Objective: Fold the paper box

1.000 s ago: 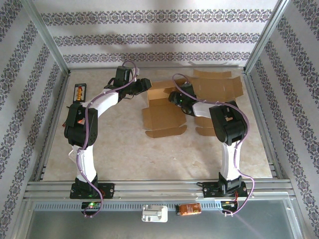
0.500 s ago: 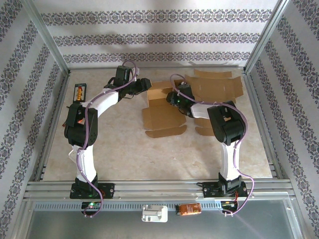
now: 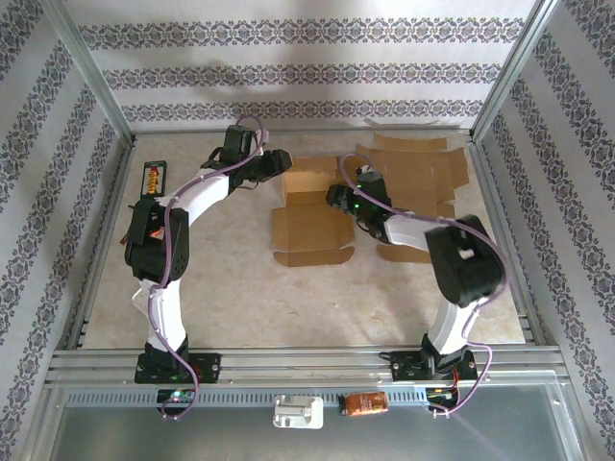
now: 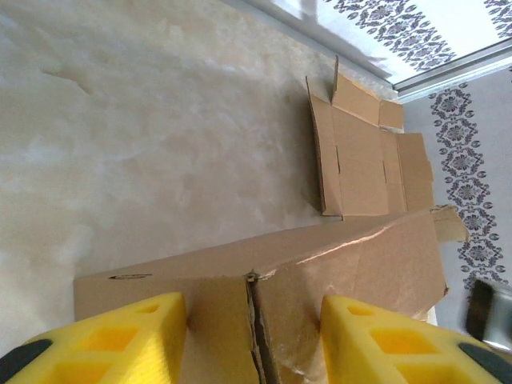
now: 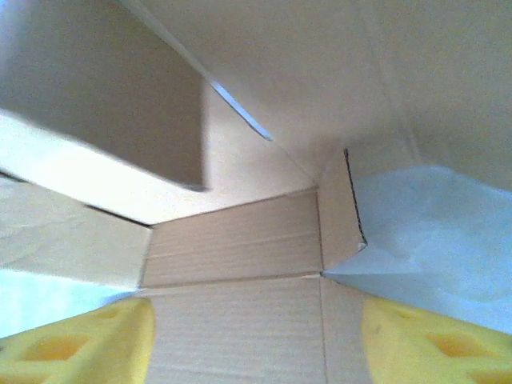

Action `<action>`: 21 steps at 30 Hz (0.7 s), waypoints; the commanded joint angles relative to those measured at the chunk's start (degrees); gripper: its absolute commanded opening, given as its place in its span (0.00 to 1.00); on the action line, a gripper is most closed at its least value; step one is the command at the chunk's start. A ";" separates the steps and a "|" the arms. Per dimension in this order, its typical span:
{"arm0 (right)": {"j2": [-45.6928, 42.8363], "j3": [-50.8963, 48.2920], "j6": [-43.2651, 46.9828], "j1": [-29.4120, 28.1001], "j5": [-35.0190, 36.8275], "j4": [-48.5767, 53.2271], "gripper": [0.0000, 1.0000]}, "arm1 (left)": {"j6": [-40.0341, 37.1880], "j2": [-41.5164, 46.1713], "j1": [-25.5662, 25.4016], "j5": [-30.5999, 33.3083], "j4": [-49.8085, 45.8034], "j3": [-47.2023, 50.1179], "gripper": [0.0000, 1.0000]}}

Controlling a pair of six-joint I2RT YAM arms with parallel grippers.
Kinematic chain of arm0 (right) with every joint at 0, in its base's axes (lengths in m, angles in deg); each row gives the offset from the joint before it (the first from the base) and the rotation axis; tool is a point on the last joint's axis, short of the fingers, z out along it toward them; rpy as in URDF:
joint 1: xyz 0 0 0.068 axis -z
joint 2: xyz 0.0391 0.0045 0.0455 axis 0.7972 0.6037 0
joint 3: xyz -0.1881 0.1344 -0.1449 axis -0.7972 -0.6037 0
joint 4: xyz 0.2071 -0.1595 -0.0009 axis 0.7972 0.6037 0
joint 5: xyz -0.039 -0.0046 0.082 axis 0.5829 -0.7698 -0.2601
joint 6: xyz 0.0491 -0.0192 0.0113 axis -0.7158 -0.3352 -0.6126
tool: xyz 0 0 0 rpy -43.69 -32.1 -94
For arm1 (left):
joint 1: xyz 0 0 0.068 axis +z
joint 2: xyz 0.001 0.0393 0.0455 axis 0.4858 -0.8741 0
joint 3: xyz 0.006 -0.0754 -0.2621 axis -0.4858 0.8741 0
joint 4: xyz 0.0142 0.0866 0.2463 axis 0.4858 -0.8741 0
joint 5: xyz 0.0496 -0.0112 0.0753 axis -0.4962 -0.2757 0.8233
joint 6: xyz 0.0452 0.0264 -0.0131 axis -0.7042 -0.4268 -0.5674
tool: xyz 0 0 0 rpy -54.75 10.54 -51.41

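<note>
Standing half-formed: paper box between two arms at mid-bench

Toward the far middle of the bench (image 3: 250, 298) sits the paper box (image 3: 309, 223), its back walls raised and its front flaps lying flat on the surface. In the top view the left jaws are at the box's far left corner and the right jaws are at its right side.

The left jaws stand apart. In the left wrist view, the yellow fingers (image 4: 104, 340) flank a creased wall of the box, whose face spans the gap between them. Whether either finger touches the card I cannot tell.

The right jaws are apart too, with a yellow finger (image 5: 80, 344) on either side of a box panel and an upright flap above.

Just beside the box on its right lies a flat cardboard blank (image 3: 423, 168), partly under the right arm. A small black device (image 3: 154, 179) rests near the bench's far left edge.
</note>
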 commanded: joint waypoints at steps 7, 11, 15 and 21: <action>-11.02 -1.05 15.38 8.04 -5.94 12.49 0.98 | -1.33 -2.24 -0.60 0.80 -3.11 -1.59 0.47; -4.27 7.87 20.07 9.06 -8.33 19.91 0.97 | -1.05 -2.38 -0.66 0.36 -2.96 -1.87 0.47; 1.97 15.37 23.18 9.43 -9.45 23.01 0.94 | -1.45 -2.29 -0.64 0.41 -3.21 -1.91 0.47; 9.37 23.46 21.12 9.93 -11.31 27.43 0.79 | -1.55 -3.03 -0.69 -0.48 -4.18 -2.75 0.47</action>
